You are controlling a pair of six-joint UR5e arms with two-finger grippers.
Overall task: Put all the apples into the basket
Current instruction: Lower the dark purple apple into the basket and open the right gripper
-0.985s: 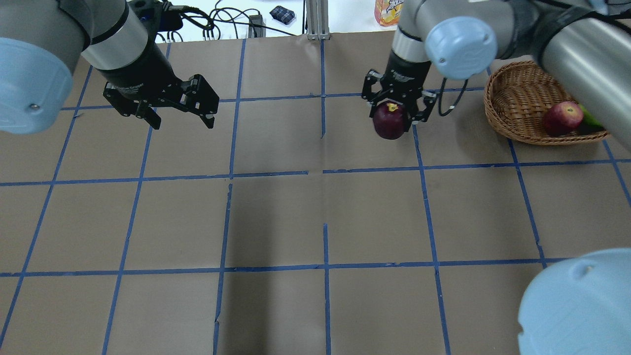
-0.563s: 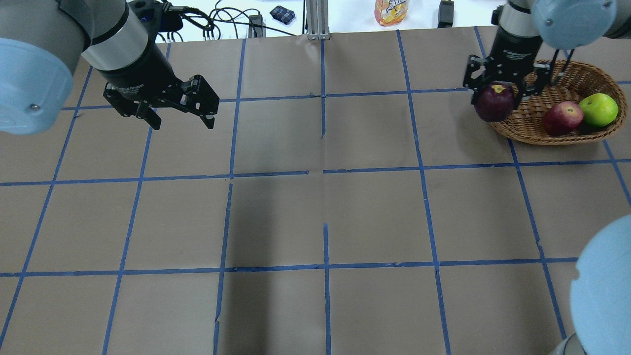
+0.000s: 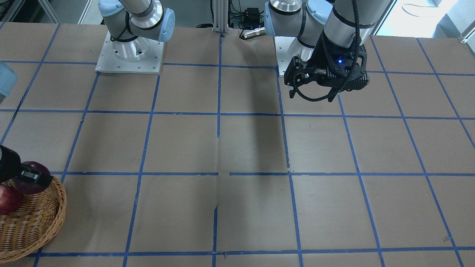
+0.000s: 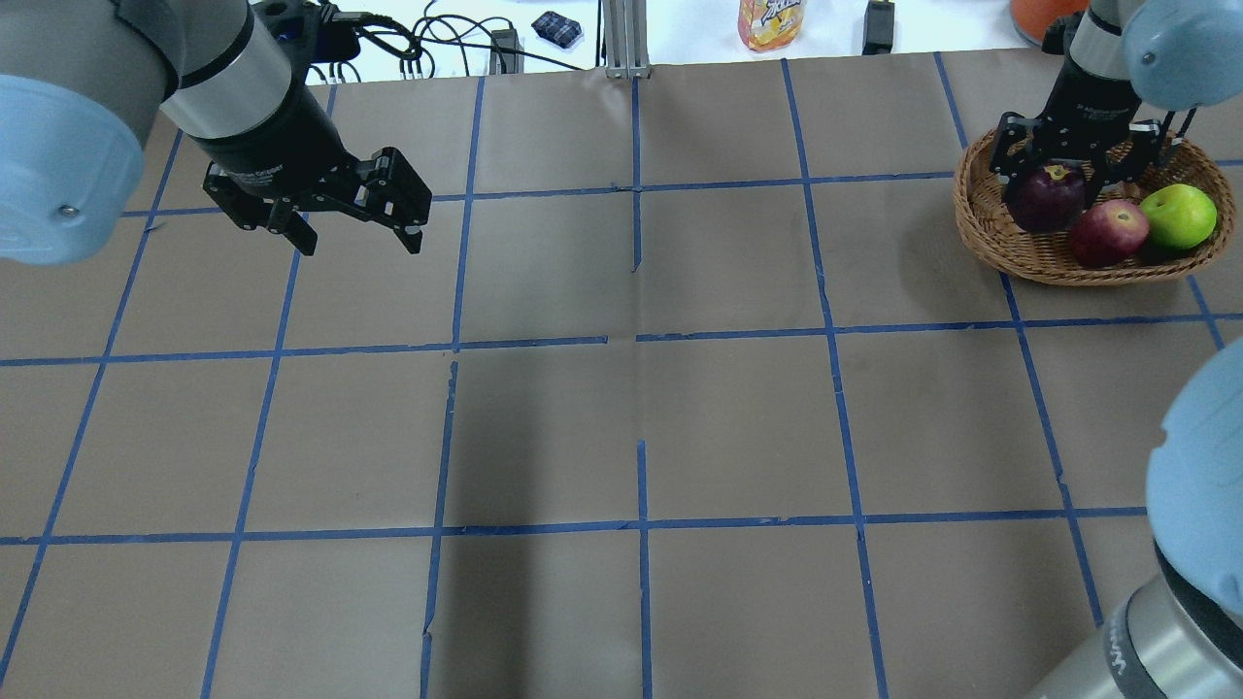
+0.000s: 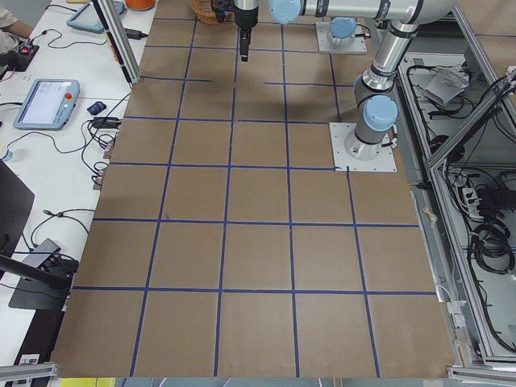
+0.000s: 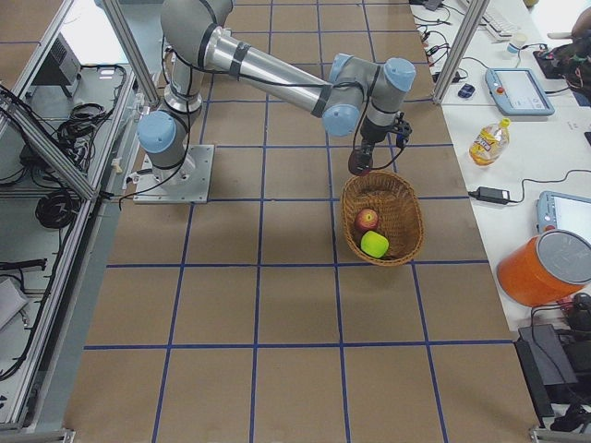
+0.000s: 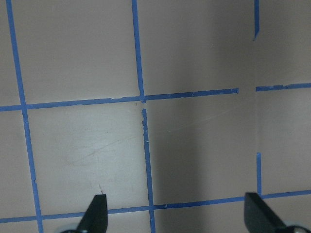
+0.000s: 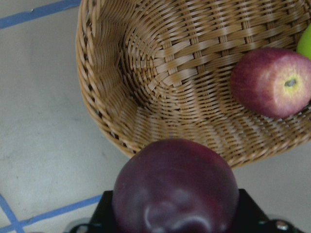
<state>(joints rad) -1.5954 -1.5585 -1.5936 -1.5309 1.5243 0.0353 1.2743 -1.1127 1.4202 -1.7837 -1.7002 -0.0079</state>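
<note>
The wicker basket (image 4: 979,218) stands at the table's far right. A red apple (image 4: 1107,233) and a lime green apple (image 4: 1178,216) lie in it. My right gripper (image 4: 1054,184) is shut on the maroon apple (image 4: 1047,197) and holds it above the basket's left part. In the right wrist view the maroon apple (image 8: 175,187) fills the bottom, over the basket's rim (image 8: 104,126), with the red apple (image 8: 272,82) beyond it. My left gripper (image 4: 359,241) is open and empty over the table's far left.
An orange drink bottle (image 4: 770,21), cables (image 4: 437,39) and an orange container (image 4: 1039,12) lie past the table's far edge. The table (image 4: 631,427) is covered in brown paper with a blue tape grid.
My right gripper has carried the maroon apple to the right, from the table's middle to above the basket. The left arm has not moved.
</note>
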